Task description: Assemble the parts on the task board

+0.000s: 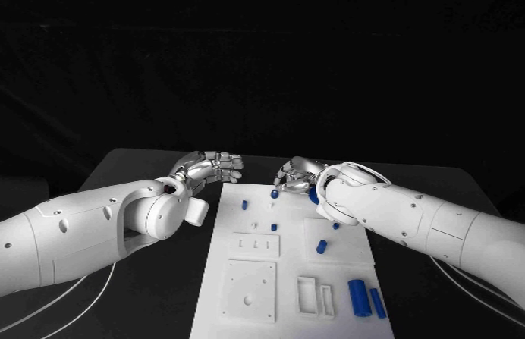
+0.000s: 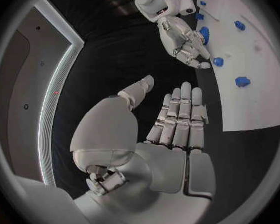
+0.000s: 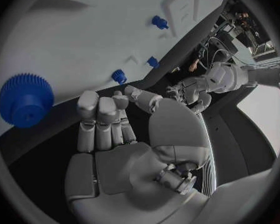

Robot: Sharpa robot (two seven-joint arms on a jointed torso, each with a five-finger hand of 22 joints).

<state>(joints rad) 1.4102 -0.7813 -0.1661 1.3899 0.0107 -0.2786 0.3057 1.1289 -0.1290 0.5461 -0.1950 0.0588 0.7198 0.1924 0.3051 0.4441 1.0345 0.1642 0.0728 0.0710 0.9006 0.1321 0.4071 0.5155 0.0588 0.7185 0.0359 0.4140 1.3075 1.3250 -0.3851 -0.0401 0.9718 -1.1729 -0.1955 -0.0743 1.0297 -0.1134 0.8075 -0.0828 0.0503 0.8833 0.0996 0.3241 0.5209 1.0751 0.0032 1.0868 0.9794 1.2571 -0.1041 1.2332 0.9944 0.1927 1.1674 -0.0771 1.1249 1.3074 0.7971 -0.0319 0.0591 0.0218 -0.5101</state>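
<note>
The white rectangular task board (image 1: 287, 263) lay lengthwise in the middle of the black table (image 1: 143, 164), carrying several small blue plastic parts. The left hand (image 1: 208, 167) stood off the board's far left corner, above bare table; in the left wrist view its fingers (image 2: 180, 117) were extended nearly straight and lying side by side, thumb held apart, with nothing between them and touching nothing. The right hand (image 1: 297, 177) was positioned at the board's far edge, its fingers (image 3: 102, 117) bent partway inward in the right wrist view, and no part was seen in its grasp. A blue toothed gear (image 3: 26, 100) sat on the board just beside that hand; whether any finger touched it could not be determined. Small blue gears (image 1: 244, 204) stood near the far end of the board, one blue peg (image 1: 322, 246) near its middle, and two long blue cylinders (image 1: 359, 296) lay side by side at the near right corner.
</note>
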